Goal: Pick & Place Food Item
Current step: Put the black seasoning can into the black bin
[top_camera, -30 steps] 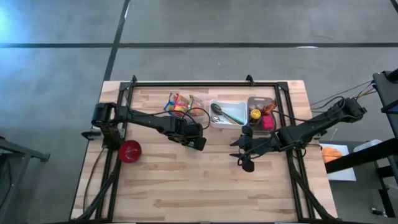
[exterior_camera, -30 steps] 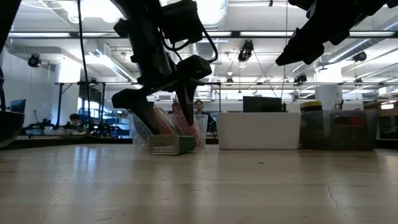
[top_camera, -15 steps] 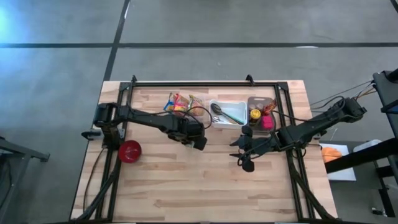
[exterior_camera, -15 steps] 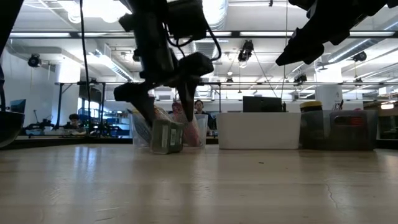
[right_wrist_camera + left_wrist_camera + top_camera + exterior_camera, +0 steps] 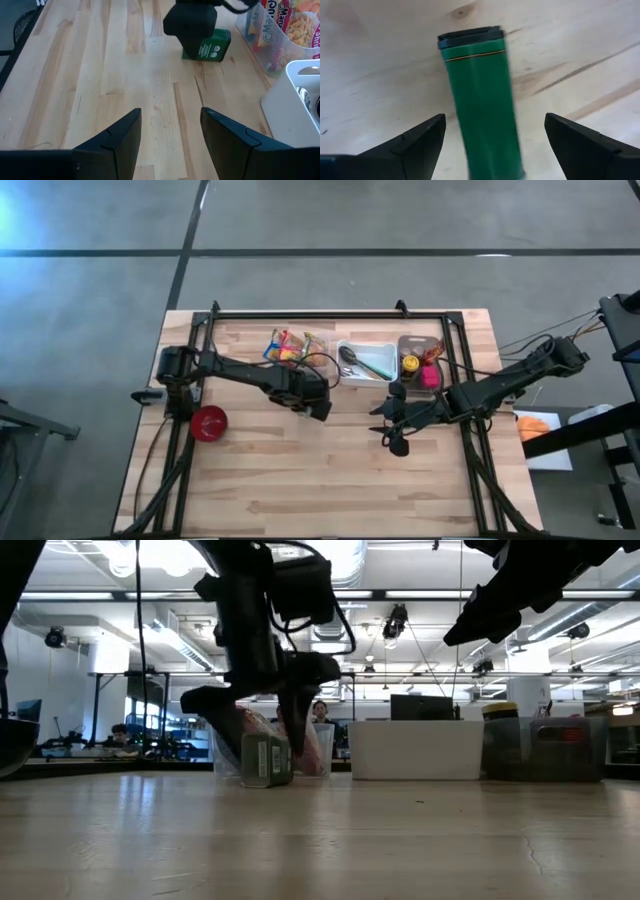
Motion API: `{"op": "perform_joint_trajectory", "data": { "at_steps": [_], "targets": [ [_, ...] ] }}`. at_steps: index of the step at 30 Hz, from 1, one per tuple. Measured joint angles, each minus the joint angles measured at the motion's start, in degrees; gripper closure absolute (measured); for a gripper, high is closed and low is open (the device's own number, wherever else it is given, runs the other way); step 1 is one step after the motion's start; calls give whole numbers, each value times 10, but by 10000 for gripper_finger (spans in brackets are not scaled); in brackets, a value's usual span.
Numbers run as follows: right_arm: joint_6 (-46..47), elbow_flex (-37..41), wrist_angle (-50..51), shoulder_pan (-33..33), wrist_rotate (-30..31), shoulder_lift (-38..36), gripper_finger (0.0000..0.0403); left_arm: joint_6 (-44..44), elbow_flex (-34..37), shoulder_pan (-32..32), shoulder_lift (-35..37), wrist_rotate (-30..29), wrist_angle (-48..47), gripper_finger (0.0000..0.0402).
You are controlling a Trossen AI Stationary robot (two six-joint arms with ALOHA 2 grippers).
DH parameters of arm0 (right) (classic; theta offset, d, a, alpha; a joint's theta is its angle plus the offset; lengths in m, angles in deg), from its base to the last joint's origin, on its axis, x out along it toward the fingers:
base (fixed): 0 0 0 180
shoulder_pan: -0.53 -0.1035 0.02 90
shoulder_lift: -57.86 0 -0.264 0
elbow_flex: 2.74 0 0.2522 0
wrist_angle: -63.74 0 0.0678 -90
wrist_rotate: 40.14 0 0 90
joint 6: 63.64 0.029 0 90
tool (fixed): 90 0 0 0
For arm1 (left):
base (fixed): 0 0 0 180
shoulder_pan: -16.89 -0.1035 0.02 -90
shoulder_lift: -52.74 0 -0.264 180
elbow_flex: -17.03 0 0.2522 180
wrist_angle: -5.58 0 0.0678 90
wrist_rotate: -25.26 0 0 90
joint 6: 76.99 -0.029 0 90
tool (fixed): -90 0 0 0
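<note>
One green box (image 5: 482, 100) lies on the pale wooden worktop (image 5: 300, 480) between the left gripper's (image 5: 318, 406) jaws, which stand apart beside it, not touching. Its label shows a round white emblem; the small print cannot be read. A second ago it lay flat and lengthwise in the low view; now it shows its narrow end. Beyond the box, a clear bin (image 5: 272, 45) holds noodle packets with partly legible lettering. Right gripper (image 5: 395, 438) hangs above the worktop, jaws partly apart. Farther off, an office hall with ceiling lights
</note>
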Motion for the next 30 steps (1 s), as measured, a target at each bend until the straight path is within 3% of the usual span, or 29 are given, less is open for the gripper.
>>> {"op": "perform_joint_trajectory", "data": {
  "at_steps": [5,8,20,30],
  "targets": [
    [-1,0,2,0,0,0,201,-29,16,-4,-2,0,-4,65],
    [-2,0,2,0,0,0,201,-30,21,-6,-2,0,-8,89],
    [-3,0,3,0,0,0,201,-66,24,-16,2,-3,-2,304],
    [20,0,-8,0,-3,0,201,-126,23,-2,25,35,0,304]
  ]
}}
